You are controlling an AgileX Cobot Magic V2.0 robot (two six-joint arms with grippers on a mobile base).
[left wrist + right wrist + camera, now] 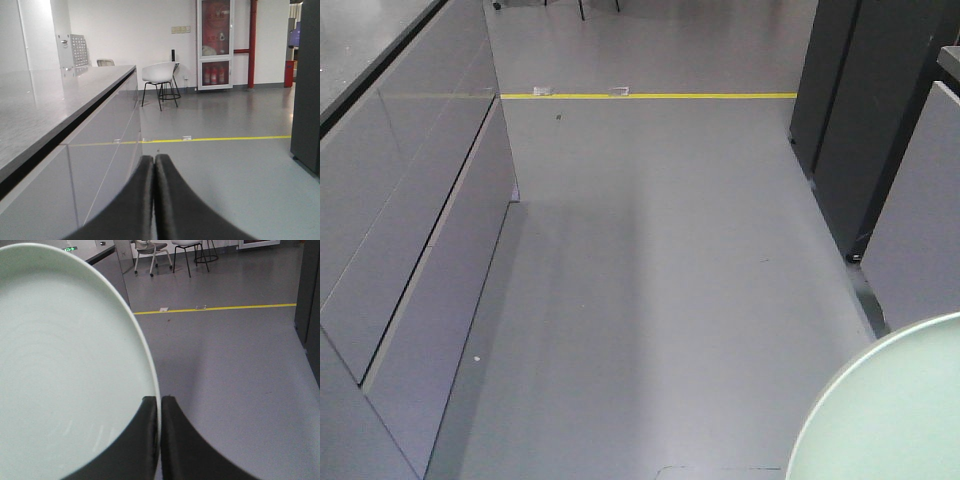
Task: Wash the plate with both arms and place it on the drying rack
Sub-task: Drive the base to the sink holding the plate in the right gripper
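Right gripper (160, 402): black tapered fingers (142, 440) pinched onto the rim of the round, pale mint-green matte plate (70, 370). The rim runs straight into the slit between them at bottom centre of the right wrist view, so the plate is edge-clamped. Plate is in the air, not on any surface. It fills the left half of that view and pokes into the lower right corner of the front view (900, 410), with plain grey floor (670, 300) beneath. Left gripper (154, 159): fingers pressed flat together, nothing between them, pointing along the long grey cabinet run with the speckled countertop (50, 100) at frame left. My read: the edge grip leaves both faces free for washing, and the left arm is parked closed and clear until the second hand is needed. Looks like a carry phase, with the base facing down the aisle toward the yellow floor stripe (650, 96). No sink and no drying rack in any view, so progress can't be judged. Plate surface is plain with a low raised rim, faint concentric marks, and a few light streaks near the fingers. Water or glare, can't tell. No chips visible. Risk guess: with a single rim pinch on a smooth plate, it could pivot or slip if jolted.
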